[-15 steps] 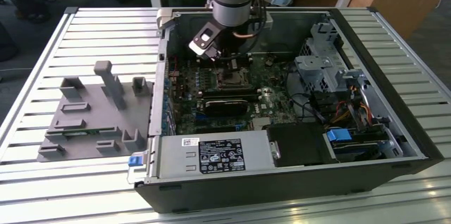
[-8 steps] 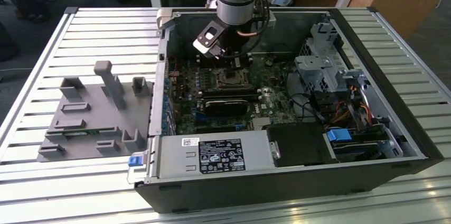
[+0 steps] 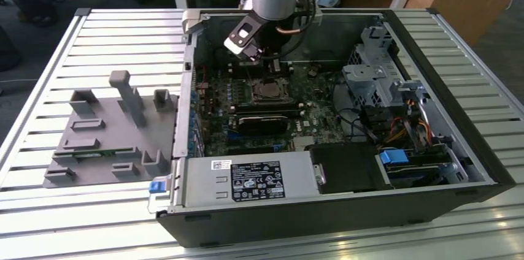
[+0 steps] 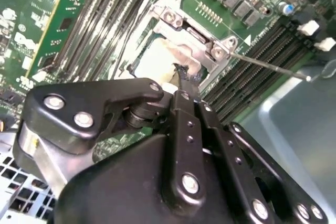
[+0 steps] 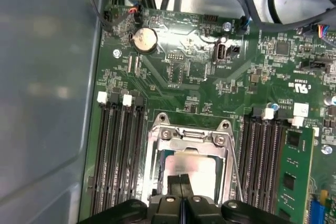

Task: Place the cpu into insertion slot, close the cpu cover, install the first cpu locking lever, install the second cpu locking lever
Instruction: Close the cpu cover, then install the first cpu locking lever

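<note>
My end effector (image 5: 181, 184) is pinched shut with nothing between its tips. It points down at the cpu (image 5: 191, 163), which lies in the slot directly beneath. The cpu cover (image 5: 184, 135) frames the chip. One thin lever (image 4: 268, 65) angles outward from the socket's corner.

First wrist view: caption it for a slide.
Black gripper, shut, over the silvery-grey square cpu framed by the silvery metal cpu cover.
</note>
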Controlling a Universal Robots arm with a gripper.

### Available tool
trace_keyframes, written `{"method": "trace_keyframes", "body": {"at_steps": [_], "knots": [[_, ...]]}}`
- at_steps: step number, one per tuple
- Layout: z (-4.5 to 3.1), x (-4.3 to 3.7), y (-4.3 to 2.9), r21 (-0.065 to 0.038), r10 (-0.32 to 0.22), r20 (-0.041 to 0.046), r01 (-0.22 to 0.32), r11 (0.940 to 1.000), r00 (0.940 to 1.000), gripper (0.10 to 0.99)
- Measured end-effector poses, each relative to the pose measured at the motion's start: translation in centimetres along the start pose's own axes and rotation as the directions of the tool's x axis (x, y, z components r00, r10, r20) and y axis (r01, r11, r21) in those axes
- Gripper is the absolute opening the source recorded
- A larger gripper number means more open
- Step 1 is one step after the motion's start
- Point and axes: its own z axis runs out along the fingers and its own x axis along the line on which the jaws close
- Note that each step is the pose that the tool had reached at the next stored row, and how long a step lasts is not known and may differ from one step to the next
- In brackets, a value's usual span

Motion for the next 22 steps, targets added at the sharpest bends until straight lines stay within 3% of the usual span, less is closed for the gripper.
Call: {"method": "trace_keyframes", "body": {"at_steps": [22], "knots": [[-0.26, -0.06, 0.66, 0.000, 0.000, 0.0001, 0.000, 1.0000, 1.0000, 0.106]]}}
